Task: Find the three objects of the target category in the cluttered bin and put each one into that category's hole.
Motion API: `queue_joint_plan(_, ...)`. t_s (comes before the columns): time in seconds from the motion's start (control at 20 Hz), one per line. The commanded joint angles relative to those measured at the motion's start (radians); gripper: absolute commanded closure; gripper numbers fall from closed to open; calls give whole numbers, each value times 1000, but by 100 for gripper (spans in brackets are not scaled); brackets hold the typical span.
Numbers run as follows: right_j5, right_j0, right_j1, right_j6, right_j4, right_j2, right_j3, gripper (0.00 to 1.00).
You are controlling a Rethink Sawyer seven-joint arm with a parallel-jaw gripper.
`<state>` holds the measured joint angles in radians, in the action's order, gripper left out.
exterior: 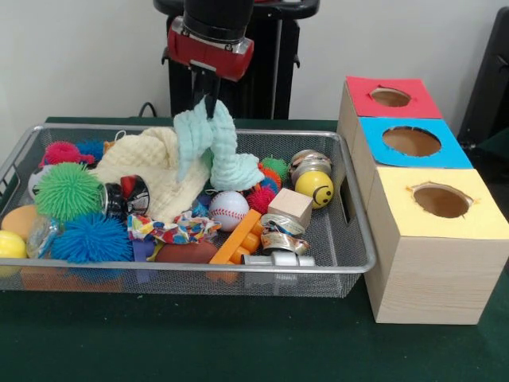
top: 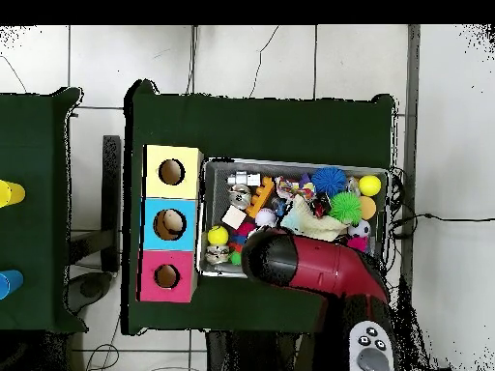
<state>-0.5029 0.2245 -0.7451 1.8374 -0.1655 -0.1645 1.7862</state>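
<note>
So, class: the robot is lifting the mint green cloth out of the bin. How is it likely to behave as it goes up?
Probably floppy: the mint green cloth hangs in folds from the gripper. Its lower end rests on the clutter in the bin, so it may drag things. It looks light.

Wire mesh bin (exterior: 350, 267), cluttered. Above its centre: gripper (exterior: 208, 102) closed on mint-green cloth (exterior: 213, 147), lifted and draped. Within: cream cloth (exterior: 151, 171), baseball (exterior: 229, 209), yellow smiley ball (exterior: 315, 189), wooden cube (exterior: 289, 207), green spiky ball (exterior: 68, 192). Right of bin: wooden boxes with red (exterior: 391, 97), blue (exterior: 412, 142) and yellow holes (exterior: 441, 200).
</note>
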Motion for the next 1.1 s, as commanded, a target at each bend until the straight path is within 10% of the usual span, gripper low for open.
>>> queue_joint_plan(0.05,115,1,43,43,-66,101,99,100)
queue_joint_plan(0.45,136,13,44,37,-71,130,102,100)
queue_joint_plan(0.5,135,10,45,36,-74,129,103,0)
queue_joint_plan(1.1,75,1,0,47,-35,160,126,0)
